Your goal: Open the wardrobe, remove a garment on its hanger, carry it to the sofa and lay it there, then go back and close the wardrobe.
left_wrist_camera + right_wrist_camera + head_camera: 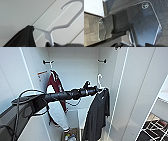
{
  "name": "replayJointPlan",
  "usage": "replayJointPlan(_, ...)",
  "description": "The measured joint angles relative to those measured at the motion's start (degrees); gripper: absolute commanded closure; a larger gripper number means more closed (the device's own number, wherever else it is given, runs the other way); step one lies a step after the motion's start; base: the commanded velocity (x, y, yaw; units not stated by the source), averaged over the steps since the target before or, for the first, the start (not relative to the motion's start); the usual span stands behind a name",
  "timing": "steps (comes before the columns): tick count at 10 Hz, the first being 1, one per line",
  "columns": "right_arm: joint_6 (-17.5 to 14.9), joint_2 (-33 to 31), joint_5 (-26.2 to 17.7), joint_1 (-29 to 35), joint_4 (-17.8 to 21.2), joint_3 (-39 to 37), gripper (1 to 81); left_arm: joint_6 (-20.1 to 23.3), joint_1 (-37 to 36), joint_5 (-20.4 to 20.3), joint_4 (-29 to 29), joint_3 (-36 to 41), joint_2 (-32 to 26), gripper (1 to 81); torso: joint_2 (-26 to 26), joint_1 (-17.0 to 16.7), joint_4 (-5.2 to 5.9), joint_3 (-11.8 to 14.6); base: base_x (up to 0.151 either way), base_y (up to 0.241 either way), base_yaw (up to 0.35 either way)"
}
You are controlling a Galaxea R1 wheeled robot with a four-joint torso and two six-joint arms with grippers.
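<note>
The wardrobe stands open, both doors swung wide, so the first step is done. The garment, a black top, hangs on its white hanger just right of centre in the head view, and the hanger's hook sits well below the dark rail fittings near the top of the frame, hooked on nothing that can be seen. The left gripper at the end of the arm reaching in from the left meets the hanger at its neck. It seems to be carrying the hanger, though the fingers themselves are too blurred to say how tightly they close. In the left wrist view the hanger's shoulder bar and curved hook show against the white panel, with black cloth draped off one end. The right gripper's fingers cannot be made out.

Carrying to the sofa, laying the top down and closing the doors all remain.

A maroon jacket hangs left of centre, well apart from the top. The right door's edge runs close beside the top's sleeve, while the middle of the opening is free for pulling straight back. Some small items sit on the wardrobe floor below the maroon jacket.
</note>
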Motion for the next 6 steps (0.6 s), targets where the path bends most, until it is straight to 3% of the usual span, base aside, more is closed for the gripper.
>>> replayJointPlan(3,-0.01,0.05,0.00,0.12,0.00,0.00,1.0,-0.02,-0.04,-0.37,0.00,-0.06,0.02,81.1,0.02,0.04,0.00,-0.02,-0.051,0.000,0.000)
replayJointPlan(6,0.00,0.09,0.35,0.00,0.02,0.00,1.0,0.00,1.26,-0.63,0.11,-0.37,0.16,81.1,0.05,0.02,0.00,-0.02,-0.105,0.000,0.000)
